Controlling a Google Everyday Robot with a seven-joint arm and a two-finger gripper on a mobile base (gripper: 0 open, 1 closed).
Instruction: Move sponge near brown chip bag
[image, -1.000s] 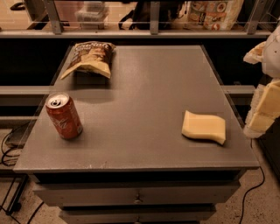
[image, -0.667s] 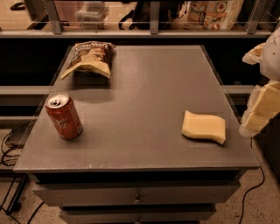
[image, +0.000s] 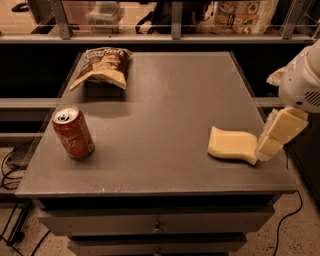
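The pale yellow sponge (image: 232, 145) lies flat on the grey table (image: 170, 105) near its front right corner. The brown chip bag (image: 101, 66) lies at the far left of the table, dark brown at the top and tan below. My gripper (image: 275, 135) hangs at the right edge of the view, its cream-coloured fingers (image: 280, 131) pointing down just right of the sponge and overlapping its right end. I cannot tell if it touches the sponge.
A red soda can (image: 73, 132) stands upright near the table's front left edge. A shelf rail with boxes (image: 245, 15) runs behind the table. Drawers (image: 157, 227) sit under the tabletop. Cables lie on the floor at both sides.
My gripper has moved left and slightly down, from beside the table's right edge to the sponge's right end. The sponge, bag and can have not moved.
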